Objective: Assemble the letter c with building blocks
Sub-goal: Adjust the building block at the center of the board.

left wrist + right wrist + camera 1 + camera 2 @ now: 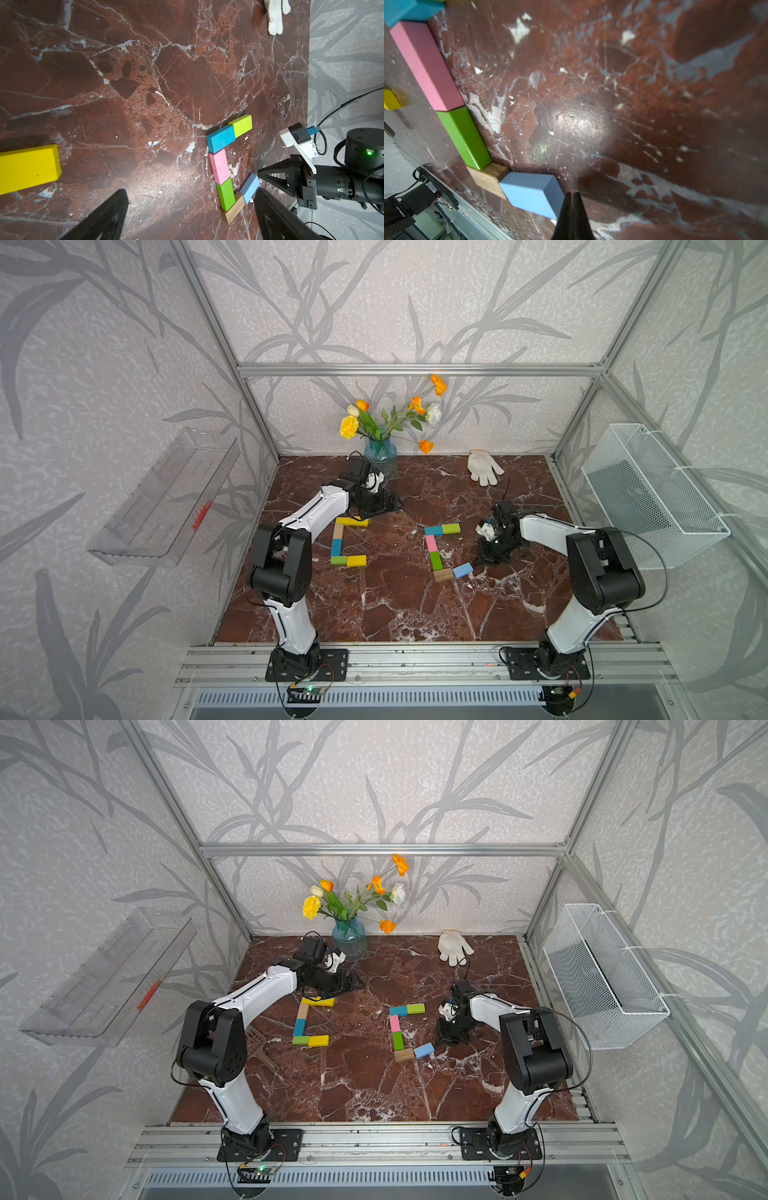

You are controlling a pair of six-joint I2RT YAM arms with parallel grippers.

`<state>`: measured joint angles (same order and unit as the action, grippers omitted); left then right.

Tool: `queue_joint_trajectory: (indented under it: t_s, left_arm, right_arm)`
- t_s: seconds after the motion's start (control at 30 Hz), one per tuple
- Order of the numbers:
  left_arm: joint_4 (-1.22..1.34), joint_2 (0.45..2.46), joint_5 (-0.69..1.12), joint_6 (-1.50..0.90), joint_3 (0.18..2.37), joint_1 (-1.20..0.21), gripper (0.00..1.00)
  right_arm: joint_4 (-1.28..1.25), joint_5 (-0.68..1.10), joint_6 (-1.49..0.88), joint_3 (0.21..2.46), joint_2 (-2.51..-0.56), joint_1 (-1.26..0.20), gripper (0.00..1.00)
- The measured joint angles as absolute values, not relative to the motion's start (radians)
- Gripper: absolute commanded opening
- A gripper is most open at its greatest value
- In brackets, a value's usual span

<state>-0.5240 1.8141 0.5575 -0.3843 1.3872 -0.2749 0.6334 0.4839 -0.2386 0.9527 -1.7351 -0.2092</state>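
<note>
Two squared C outlines of building blocks lie on the marble table (395, 605). The left one (337, 546) is yellow, tan, teal, green and yellow. The right one (432, 545) has teal, lime, pink and green blocks and a brown block (488, 176). Its light blue block (529, 192) lies askew at the brown block's end. My right gripper (572, 194) is shut and empty, its tip at that block's end face. My left gripper (191, 218) hangs open and empty beyond the left outline's top yellow block (27, 168).
A blue vase of flowers (380, 454) stands at the back, just behind my left gripper. A white glove (483, 467) lies at the back right. A wire basket (648, 493) hangs on the right wall and a clear tray (166, 497) on the left wall.
</note>
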Motion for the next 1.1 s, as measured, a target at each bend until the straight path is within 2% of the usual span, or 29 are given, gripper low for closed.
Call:
queue_joint_trajectory:
  t_s: [1.1]
  left_arm:
    - [-0.524, 1.814, 0.553, -0.384, 1.387, -0.275, 0.95]
  right_arm:
    - [0.641, 0.527, -0.257, 0.933, -1.735, -0.209, 0.00]
